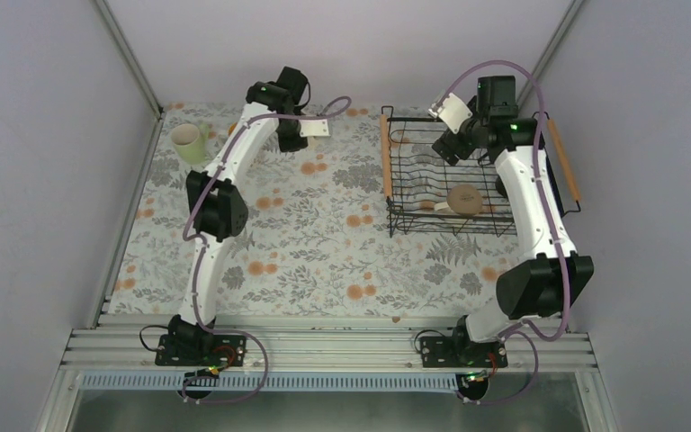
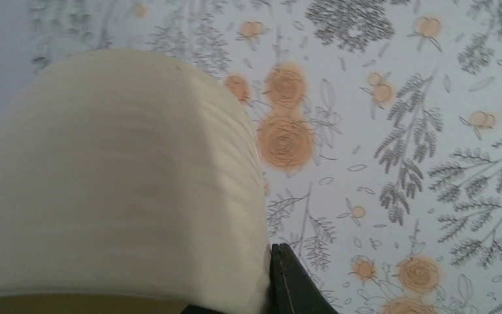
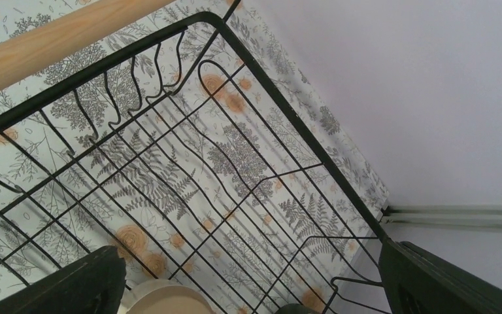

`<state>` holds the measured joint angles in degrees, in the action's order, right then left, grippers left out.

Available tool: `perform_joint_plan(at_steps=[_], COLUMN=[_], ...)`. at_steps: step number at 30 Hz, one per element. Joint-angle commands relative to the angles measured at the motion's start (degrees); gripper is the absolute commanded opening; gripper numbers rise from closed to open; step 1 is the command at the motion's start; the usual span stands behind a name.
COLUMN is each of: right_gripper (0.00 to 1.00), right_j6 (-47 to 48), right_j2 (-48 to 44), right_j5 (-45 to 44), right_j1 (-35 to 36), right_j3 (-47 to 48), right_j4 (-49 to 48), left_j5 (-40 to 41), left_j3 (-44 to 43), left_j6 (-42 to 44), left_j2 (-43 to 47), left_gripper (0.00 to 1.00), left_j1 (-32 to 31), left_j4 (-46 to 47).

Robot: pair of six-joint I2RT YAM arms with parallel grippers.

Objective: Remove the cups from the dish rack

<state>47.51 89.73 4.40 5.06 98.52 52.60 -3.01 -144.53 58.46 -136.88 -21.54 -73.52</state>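
At the far side of the worktop (image 1: 324,234), the left hand (image 1: 299,137) is clamped on the tall cream cup (image 2: 117,183). To the left of it, close to the far left corner, the pale green cup (image 1: 189,142) stands upright. On the right, the right hand (image 1: 448,146) hangs over the dish rack (image 1: 384,162) with its fingers wide apart. A beige cup (image 1: 463,200) sits inside the rack, toward its near side.

Your top view looks down from behind the arm bases (image 1: 193,346) over the whole surface (image 1: 324,243). Left wrist sits right against a cream cup (image 2: 104,183). Right wrist looks closely into the dish rack (image 3: 59,36), which the top view shows at upper right.
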Motion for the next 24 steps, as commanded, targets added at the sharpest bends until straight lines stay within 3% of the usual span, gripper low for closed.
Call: perform_joint_plan(at_steps=[1,24], right_gripper=[1.0,1.0], right_j6=[1.3,2.0], right_j2=[-3.6,-6.5], right_j5=[0.2,2.0], right_j1=[-0.8,-2.3], right_j3=[-2.6,-9.4], right_j4=[-0.1,-2.3], left_j5=[0.4,6.3], left_j3=[-3.1,-0.4], left_j6=[4.4,6.8], left_j2=[0.2,-5.5], left_gripper=[0.02,0.03], left_j1=[-1.7,-4.6], left_j4=[-1.2,-4.2])
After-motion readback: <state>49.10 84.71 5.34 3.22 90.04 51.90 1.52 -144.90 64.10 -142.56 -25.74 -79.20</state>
